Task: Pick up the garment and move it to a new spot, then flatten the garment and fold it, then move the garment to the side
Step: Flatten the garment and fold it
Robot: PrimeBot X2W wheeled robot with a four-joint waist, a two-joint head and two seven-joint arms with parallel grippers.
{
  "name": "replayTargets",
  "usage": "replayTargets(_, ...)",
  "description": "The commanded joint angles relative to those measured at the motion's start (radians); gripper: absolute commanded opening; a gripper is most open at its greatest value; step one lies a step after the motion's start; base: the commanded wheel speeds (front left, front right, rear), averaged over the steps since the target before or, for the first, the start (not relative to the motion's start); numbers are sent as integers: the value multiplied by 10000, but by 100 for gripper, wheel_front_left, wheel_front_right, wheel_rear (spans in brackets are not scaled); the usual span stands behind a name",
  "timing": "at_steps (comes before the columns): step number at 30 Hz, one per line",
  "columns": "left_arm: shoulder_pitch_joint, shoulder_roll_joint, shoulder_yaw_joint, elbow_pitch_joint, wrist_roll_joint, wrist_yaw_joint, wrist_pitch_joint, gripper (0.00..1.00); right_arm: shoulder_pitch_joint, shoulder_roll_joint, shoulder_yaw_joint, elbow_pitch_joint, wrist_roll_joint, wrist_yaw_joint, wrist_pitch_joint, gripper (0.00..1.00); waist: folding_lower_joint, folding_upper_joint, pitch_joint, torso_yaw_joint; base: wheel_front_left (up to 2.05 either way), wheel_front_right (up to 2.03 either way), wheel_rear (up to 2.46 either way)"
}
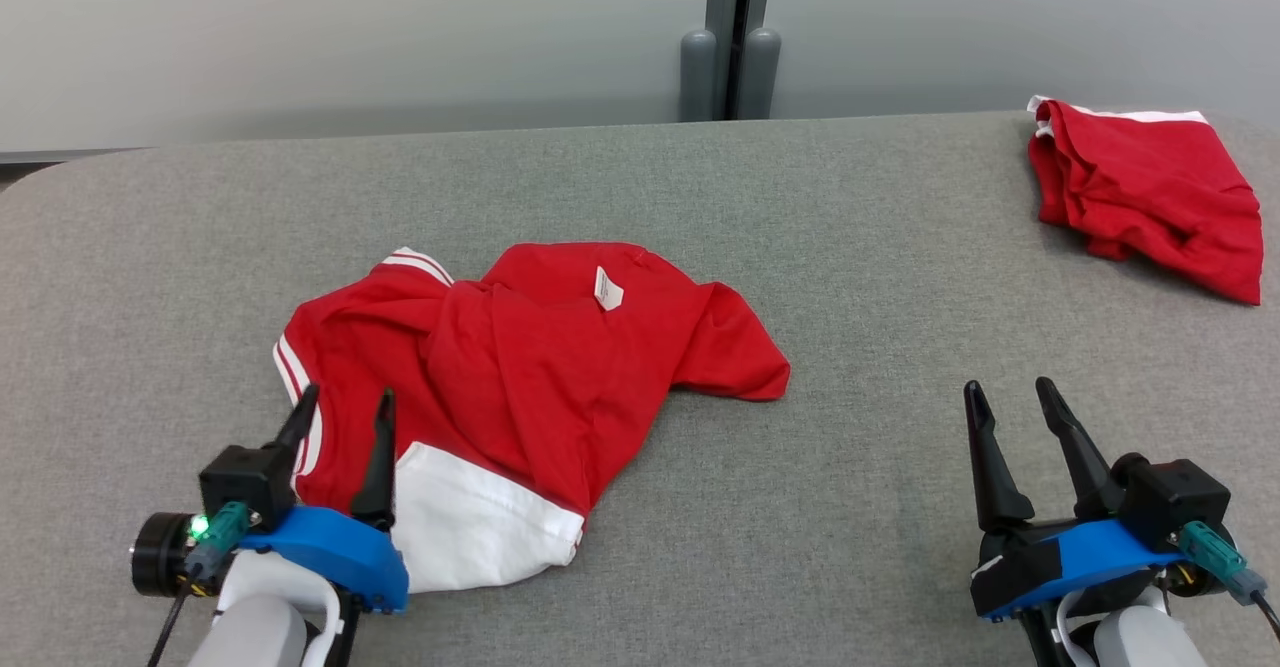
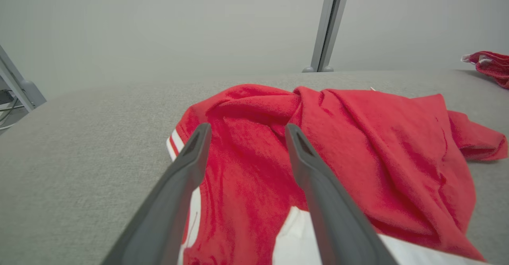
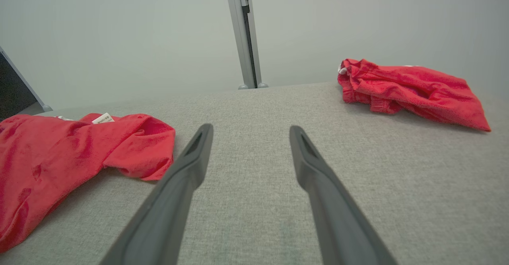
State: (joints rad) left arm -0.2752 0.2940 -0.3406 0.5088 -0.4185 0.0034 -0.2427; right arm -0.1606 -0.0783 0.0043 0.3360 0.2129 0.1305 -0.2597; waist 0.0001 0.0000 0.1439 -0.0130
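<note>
My left pincer (image 1: 345,402) and right pincer (image 1: 1005,387) both gape wide, empty. Shirt (image 1: 520,367) looks soft, floppy, light; I'd pinch the striped hem (image 1: 288,369).

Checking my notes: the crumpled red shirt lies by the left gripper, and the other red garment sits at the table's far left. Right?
No: the other red garment sits at the table's far right, as the head view shows. The crumpled red shirt does lie by the left gripper.
</note>
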Motion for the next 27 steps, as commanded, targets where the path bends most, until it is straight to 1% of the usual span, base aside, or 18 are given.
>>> replayTargets(1,167,-54,-156,7,-23,-141,168,100,-25,-26,18,10,16,4,-48,100,-1,0,33,-30,0,0,0)
replayTargets(5,247,-186,-443,253,-81,-359,454,100,-57,-27,39,17,53,4,-52,100,-1,0,127,-118,0,0,0)
replayTargets(10,228,-217,-673,662,-122,-523,714,100,-126,-50,-7,15,69,4,-57,100,-1,0,247,-208,0,0,0)
replayTargets(16,56,-250,-795,1248,-168,-654,784,100,-169,-47,-34,9,42,4,-63,100,-1,0,315,-248,0,0,0)
replayTargets(17,7,-272,-817,1345,-176,-695,777,45,-177,-44,-39,20,37,6,-62,100,-1,0,316,-254,0,0,0)
replayTargets(18,-37,-305,-830,1416,-214,-742,732,2,-176,-38,-50,29,29,4,-63,100,-1,0,311,-252,0,0,0)
replayTargets(19,-62,-313,-858,1499,-219,-745,698,0,-160,-30,-56,37,23,4,-62,100,-1,0,300,-246,0,0,0)
replayTargets(23,-137,-358,-911,1654,-169,-716,457,0,-38,-7,-124,53,-18,4,-59,100,-1,0,189,-158,0,0,0)
replayTargets(27,-172,-431,-962,1336,-73,-691,159,0,58,7,-183,65,-37,4,-61,100,-1,0,22,42,0,0,0)
